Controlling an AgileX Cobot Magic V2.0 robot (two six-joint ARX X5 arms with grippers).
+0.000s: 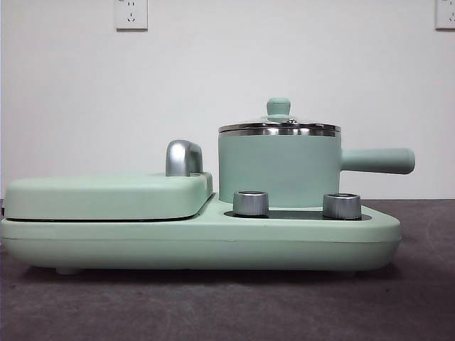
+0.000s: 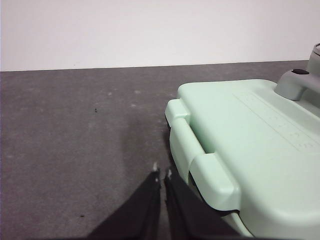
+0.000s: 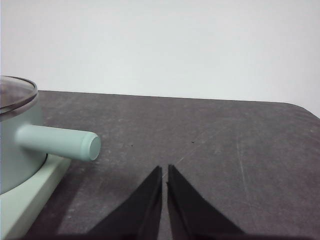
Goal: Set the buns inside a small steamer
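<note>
The small steamer (image 1: 279,167) is a mint-green pot with a steel rim. Its glass lid with a green knob (image 1: 278,108) is on. It stands on the right half of a mint-green cooker base (image 1: 199,238), and its long handle (image 1: 377,160) points right. The right wrist view shows the pot's edge (image 3: 15,140) and handle (image 3: 60,141). The buns are out of view in every frame. My left gripper (image 2: 162,174) is shut and empty, low over the table beside the griddle cover (image 2: 250,150). My right gripper (image 3: 165,170) is shut and empty, off the handle's end.
The flat griddle cover (image 1: 106,195) with a chrome handle (image 1: 183,158) fills the base's left half. Two steel knobs (image 1: 250,203) (image 1: 342,206) sit at the base's front. The dark grey table (image 3: 210,135) lies all around. A white wall stands behind.
</note>
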